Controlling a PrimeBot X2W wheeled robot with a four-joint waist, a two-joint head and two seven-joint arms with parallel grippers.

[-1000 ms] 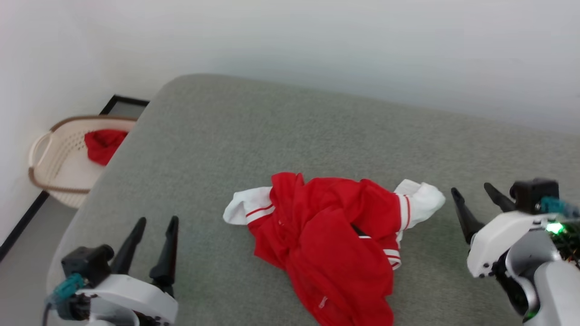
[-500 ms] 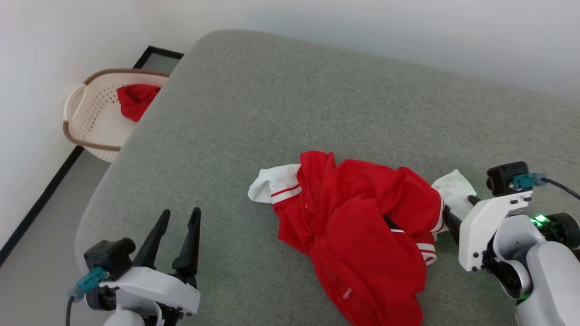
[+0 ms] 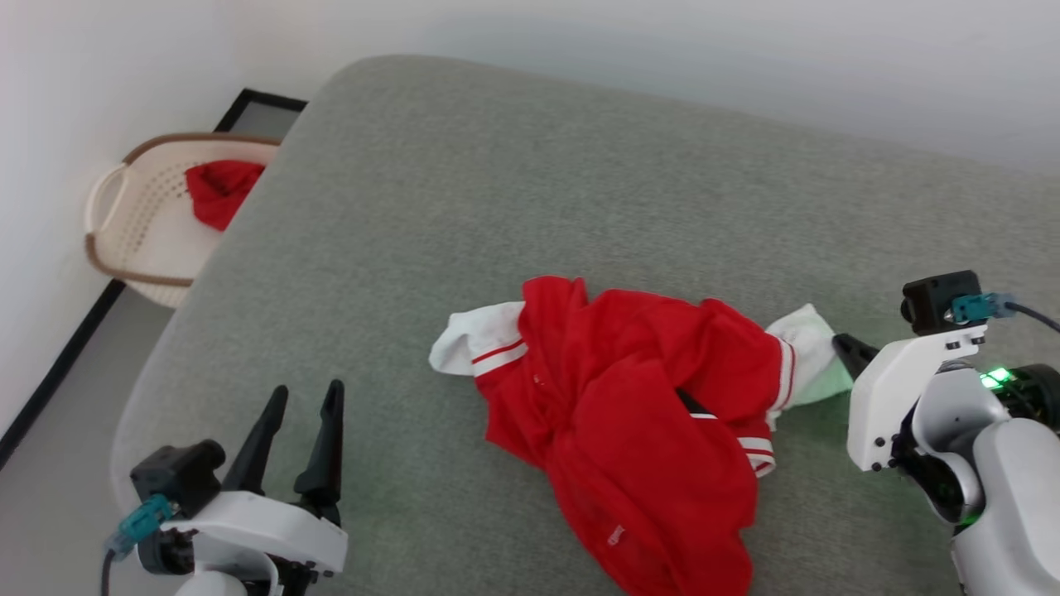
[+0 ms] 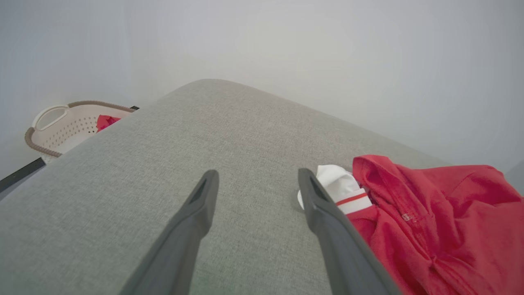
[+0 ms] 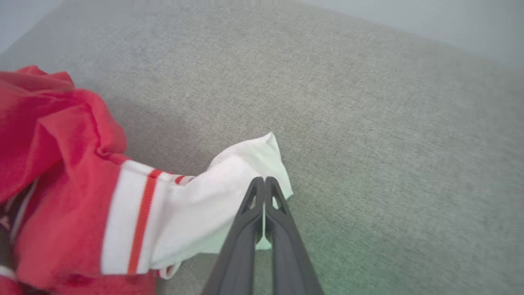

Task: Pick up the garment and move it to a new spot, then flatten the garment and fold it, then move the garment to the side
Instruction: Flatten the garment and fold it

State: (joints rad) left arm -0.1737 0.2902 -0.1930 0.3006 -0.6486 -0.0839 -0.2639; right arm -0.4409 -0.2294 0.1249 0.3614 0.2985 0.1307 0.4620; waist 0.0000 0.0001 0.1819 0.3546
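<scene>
At ten o'clock, the basket (image 3: 137,240) holds a red cloth (image 3: 217,190). The right wrist view reveals the right gripper (image 5: 264,181) pinching the garment (image 5: 61,164) by its white sleeve. The left gripper (image 3: 306,387) has its jaws spread.

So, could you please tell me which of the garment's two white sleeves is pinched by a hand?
The sleeve on the robot's right: the shut right hand pinches its edge, while the other sleeve lies free.

Crumpled garment (image 3: 629,430): red jersey with white short sleeves and red-striped trim, heaped on the grey cushioned surface (image 3: 497,207), one sleeve splayed to either side.
</scene>
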